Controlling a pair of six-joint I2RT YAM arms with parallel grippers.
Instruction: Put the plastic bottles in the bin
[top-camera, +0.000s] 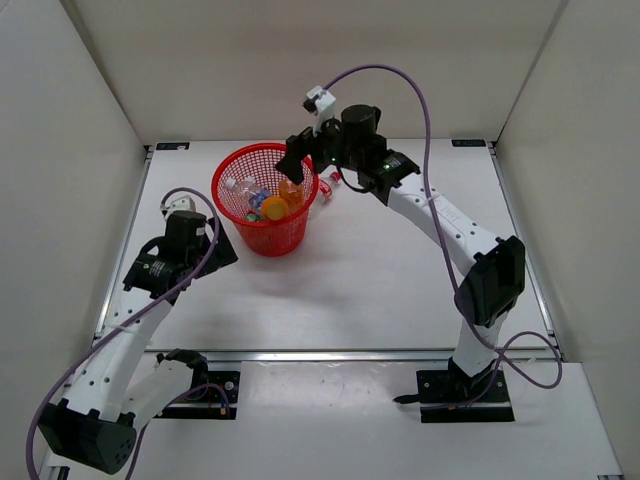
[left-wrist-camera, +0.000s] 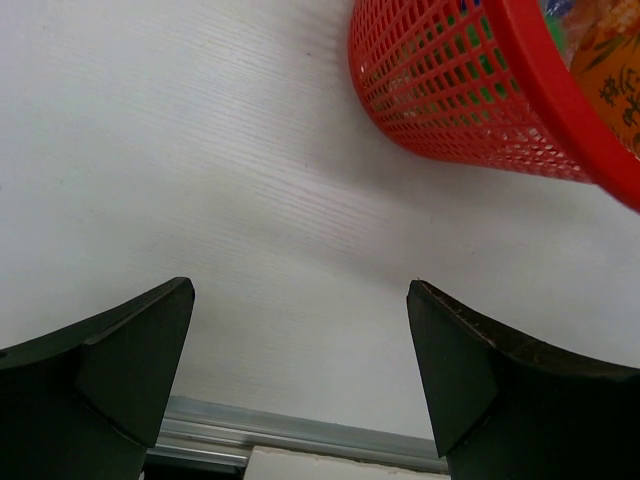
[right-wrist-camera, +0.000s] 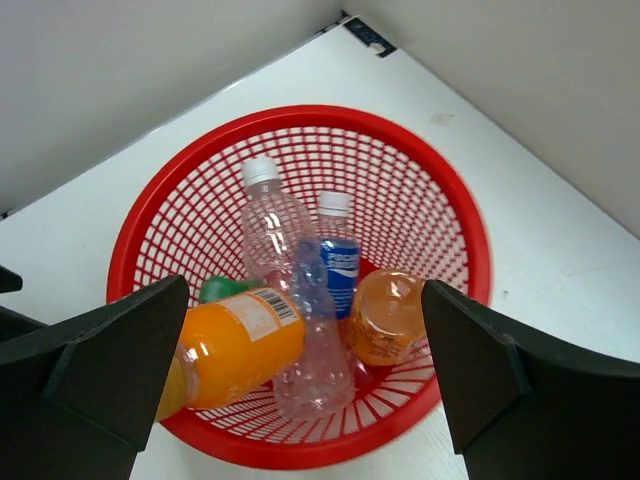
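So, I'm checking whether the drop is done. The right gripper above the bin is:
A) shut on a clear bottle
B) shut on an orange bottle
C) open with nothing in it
C: the right gripper hangs over the bin with its jaws wide apart and nothing between them, while the orange bottle and the clear bottle lie inside.

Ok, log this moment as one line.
right gripper: open, above bin | left gripper: open, over table | in bin: five plastic bottles visible | outside: red-capped bottle beside bin
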